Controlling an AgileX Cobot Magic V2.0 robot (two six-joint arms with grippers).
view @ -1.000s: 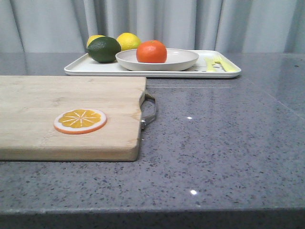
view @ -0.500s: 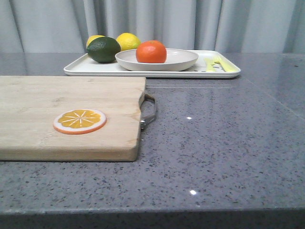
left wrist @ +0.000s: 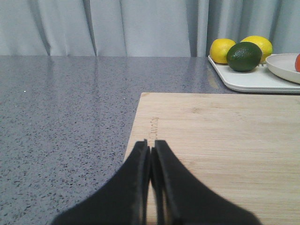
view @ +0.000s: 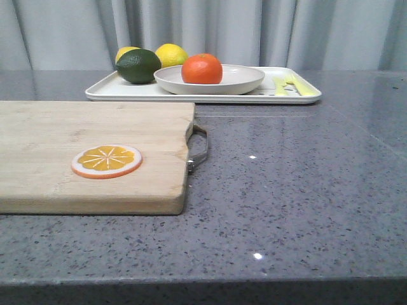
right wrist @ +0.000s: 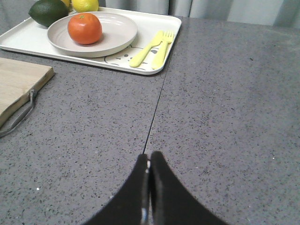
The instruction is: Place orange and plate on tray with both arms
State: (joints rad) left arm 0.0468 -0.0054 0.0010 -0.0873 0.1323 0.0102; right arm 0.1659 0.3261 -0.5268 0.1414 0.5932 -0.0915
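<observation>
On the tray point(view: 114, 93) at the far side of the table, the orange point(view: 201, 68) sits in the plate point(view: 238, 79), beside a dark green fruit point(view: 138, 66) and two lemons point(view: 171, 54). Both the left gripper point(left wrist: 151, 150) and right gripper point(right wrist: 149, 161) have their jaws pressed together, holding nothing, well apart from the tray.

Glossy orange point(view: 201, 68) upright in off-white plate point(view: 245, 79), plate resting on white tray point(view: 127, 91), upper centre of frame
</observation>
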